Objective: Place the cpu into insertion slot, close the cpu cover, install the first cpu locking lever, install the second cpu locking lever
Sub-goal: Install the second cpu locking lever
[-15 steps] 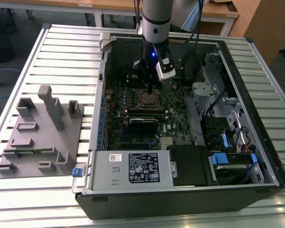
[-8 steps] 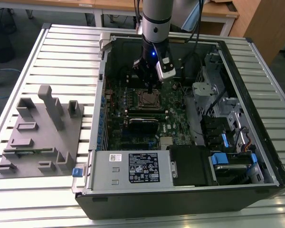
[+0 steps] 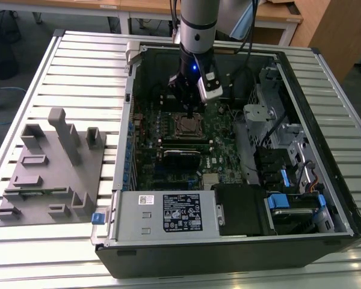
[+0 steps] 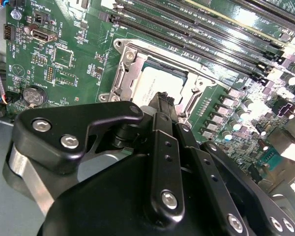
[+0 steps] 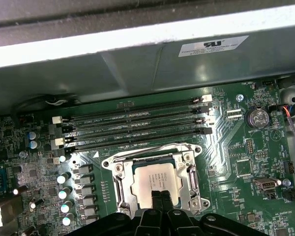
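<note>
The cpu (image 5: 155,178), a dull silver square chip, lies flat in the insertion slot (image 4: 184,77) on the green board. The silver cpu cover (image 5: 191,169) lies down around it, and the chip shows through its window. My gripper (image 5: 160,196) stands right over the near edge of the chip, its two black fingertips pressed together with nothing seen between them. In the exterior view the gripper (image 3: 189,111) points straight down at the cpu (image 3: 186,125) inside the open computer case. I cannot make out how the locking levers stand.
Long black memory slots (image 5: 137,129) run beside the socket, below the case wall (image 5: 137,64). A black card (image 3: 180,158) sits near the socket. The power supply (image 3: 168,214) and drive cages (image 3: 283,156) fill the case's front and right. A grey fixture tray (image 3: 48,174) lies on the table's left.
</note>
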Tool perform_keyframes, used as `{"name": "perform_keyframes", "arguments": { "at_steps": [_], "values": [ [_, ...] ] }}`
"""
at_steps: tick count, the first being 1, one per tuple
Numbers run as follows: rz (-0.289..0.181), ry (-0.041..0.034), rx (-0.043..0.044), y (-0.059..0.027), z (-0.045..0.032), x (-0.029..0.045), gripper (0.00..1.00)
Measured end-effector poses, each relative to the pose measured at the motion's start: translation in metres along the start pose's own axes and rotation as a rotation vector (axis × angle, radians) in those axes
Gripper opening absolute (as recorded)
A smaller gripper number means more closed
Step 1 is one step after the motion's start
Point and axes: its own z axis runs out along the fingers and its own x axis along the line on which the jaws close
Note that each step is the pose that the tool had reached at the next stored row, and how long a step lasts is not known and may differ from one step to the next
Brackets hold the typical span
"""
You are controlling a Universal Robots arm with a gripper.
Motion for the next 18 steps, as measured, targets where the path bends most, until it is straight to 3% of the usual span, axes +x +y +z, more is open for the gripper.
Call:
{"name": "perform_keyframes", "arguments": {
  "at_steps": [18],
  "values": [
    [0.000,-0.0002,-0.0004,0.0002,-0.0054,-0.0002,0.10]
  ]
}}
